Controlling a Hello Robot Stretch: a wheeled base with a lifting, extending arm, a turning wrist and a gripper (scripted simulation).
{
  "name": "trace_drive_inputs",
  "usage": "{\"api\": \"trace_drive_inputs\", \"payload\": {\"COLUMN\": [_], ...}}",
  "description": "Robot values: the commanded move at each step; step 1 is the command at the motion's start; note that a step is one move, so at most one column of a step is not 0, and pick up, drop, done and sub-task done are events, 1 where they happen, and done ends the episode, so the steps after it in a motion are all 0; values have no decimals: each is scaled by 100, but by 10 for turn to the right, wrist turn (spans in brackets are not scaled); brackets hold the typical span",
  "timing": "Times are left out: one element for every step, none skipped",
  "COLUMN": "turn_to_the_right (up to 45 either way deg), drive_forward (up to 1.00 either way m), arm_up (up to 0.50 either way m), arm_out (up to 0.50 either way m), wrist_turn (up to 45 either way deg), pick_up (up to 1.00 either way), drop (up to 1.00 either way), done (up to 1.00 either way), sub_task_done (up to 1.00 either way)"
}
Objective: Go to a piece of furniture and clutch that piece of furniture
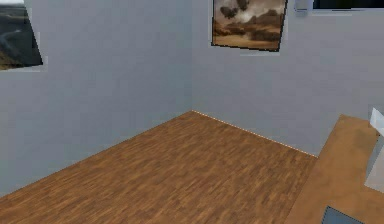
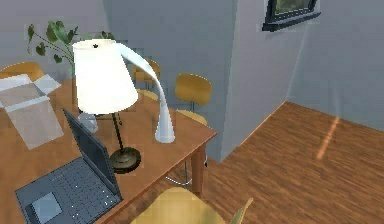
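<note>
Nearest us, bottom centre, stood a yellow chair (image 2: 185, 210) by the wooden table (image 2: 160, 165), which we judged heavy, rigid, best gripped at its edge; the gripper's state we couldn't tell.

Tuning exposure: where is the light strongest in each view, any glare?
Arm side view: the lampshade glows brightest, and a pale light streak crosses the wood floor. Forward view: even light on the grey walls, no glare.
</note>
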Motion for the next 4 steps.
{"api": "trace_drive_inputs", "payload": {"turn_to_the_right": [0,0,0,0], "drive_forward": [0,0,0,0], "arm_up": [34,0,0,0], "arm_out": [0,50,0,0], "wrist_turn": [0,0,450,450], "pick_up": [0,0,0,0], "drop": [0,0,0,0], "done": [0,0,0,0], "sub_task_done": [0,0,0,0]}}
